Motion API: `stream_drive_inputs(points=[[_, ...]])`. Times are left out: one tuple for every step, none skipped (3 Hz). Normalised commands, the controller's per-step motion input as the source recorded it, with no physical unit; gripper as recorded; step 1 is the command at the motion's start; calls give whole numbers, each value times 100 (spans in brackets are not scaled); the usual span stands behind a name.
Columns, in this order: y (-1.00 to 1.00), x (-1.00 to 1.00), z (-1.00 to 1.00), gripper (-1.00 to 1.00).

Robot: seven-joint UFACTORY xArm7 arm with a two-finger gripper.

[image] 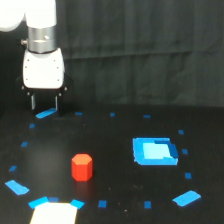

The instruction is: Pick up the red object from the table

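Exterior view: nothing's grabbed yet. The gripper (45, 103) is hanging w/ fingers apart & empty, far back at that view's left. The red object (82, 167) is sitting upright on the table (120, 200), well apart from it. Approach, descent, grasp & lift are all looking undone.

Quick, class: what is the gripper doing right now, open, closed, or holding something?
Gripper: open and empty, fingers apart above the table, far from the red object.

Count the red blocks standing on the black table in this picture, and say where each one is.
1. The small red-orange hexagonal block stands on the black table, toward the exterior view's lower left, apart from the flat blue square tray. None appears hidden.
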Motion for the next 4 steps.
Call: stream_drive_inputs(points=[[-100,100,-100,100],[-100,99,-78,100],[-61,87,-67,100],[-100,80,-32,55]])
